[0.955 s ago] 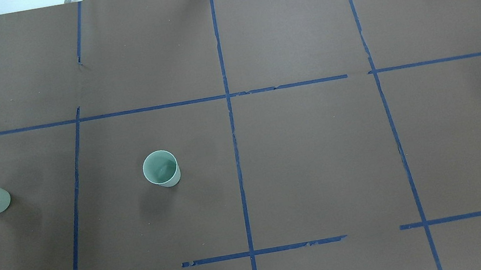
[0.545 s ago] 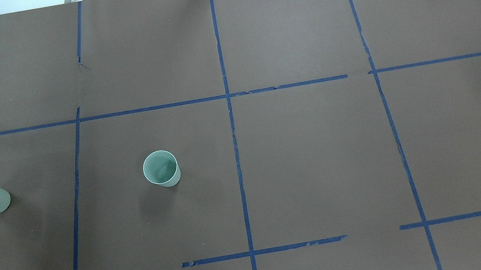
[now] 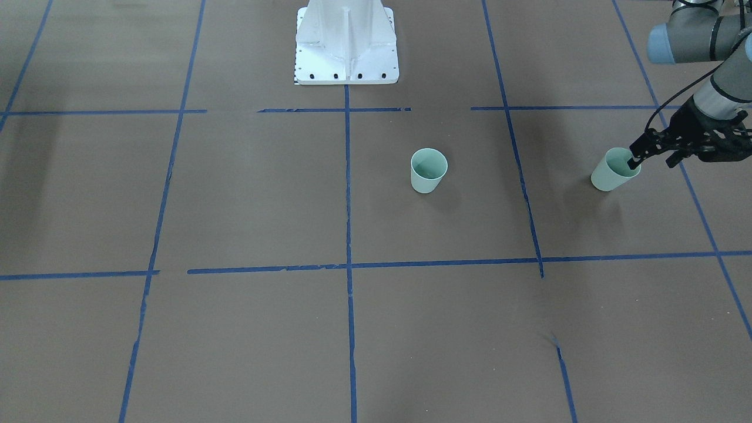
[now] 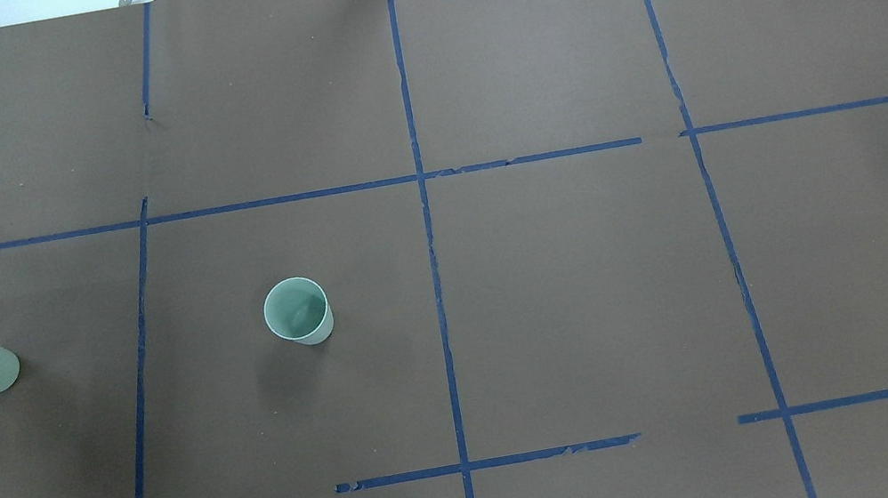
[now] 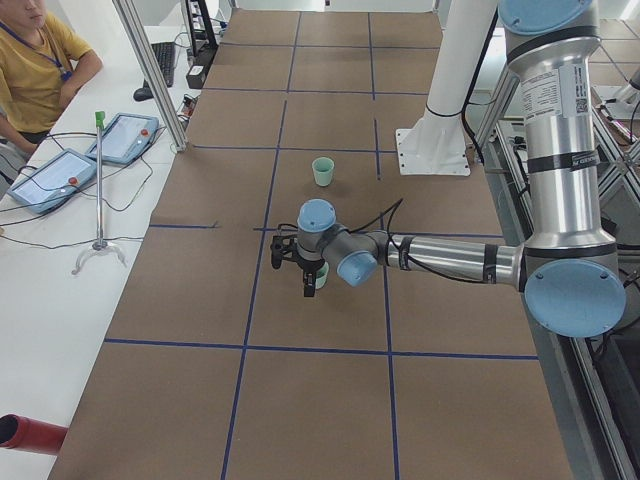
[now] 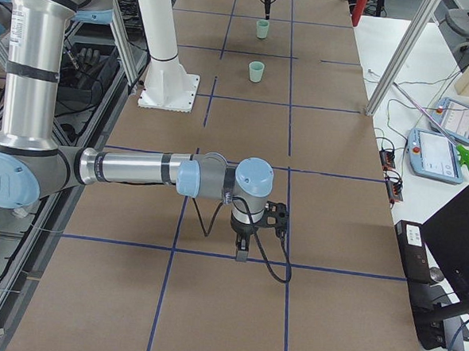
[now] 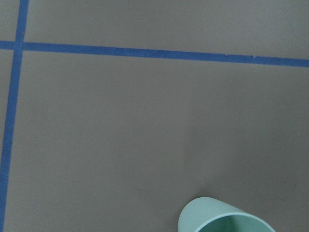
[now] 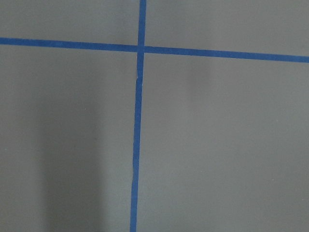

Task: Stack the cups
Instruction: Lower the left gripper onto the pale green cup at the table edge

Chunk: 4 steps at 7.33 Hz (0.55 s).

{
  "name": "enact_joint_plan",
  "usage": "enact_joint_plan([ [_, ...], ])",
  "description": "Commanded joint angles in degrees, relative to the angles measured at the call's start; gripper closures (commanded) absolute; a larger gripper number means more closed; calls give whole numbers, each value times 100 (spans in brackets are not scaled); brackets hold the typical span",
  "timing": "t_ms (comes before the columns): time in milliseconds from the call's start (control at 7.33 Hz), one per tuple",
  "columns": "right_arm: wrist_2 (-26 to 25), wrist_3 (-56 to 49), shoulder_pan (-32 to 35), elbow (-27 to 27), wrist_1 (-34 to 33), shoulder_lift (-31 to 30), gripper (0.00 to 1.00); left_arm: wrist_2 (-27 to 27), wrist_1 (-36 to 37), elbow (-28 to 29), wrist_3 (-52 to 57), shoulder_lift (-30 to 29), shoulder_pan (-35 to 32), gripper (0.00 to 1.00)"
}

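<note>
Legend. My left end effector point(image 3: 653, 158), fingers spread wide, is coming down above the rim of the left-hand cup point(image 3: 608, 175), no finger inside it yet. The cup stands upright on the counter point(image 3: 235, 194). Close gently on the thin wall so it does not tip. The central cup point(image 3: 428, 170), the likely target, stands well apart. My right end effector point(image 6: 250, 242) is held still; I cannot tell how it is set.

Cups point(image 4: 297, 311) pale mint green; table point(image 4: 598, 304) brown, blue tape grid point(image 4: 437, 286); left pincer point(image 3: 651, 159) black.

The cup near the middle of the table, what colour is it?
The cup is pale mint green all over, with no pattern; the overhead view shows it best.
</note>
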Motion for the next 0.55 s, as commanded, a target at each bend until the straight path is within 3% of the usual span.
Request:
enact_joint_plan([
  [0, 0, 0, -9, 0, 0, 0, 0, 46, -11, 23, -176, 0, 231, 20],
  [136, 0, 0, 0, 0, 0, 0, 0, 38, -2, 15, -159, 0, 241, 82],
  [273, 0, 0, 0, 0, 0, 0, 0, 11, 15, 15, -168, 0, 241, 100],
  [409, 0, 0, 0, 0, 0, 0, 0, 11, 24, -38, -168, 0, 232, 100],
])
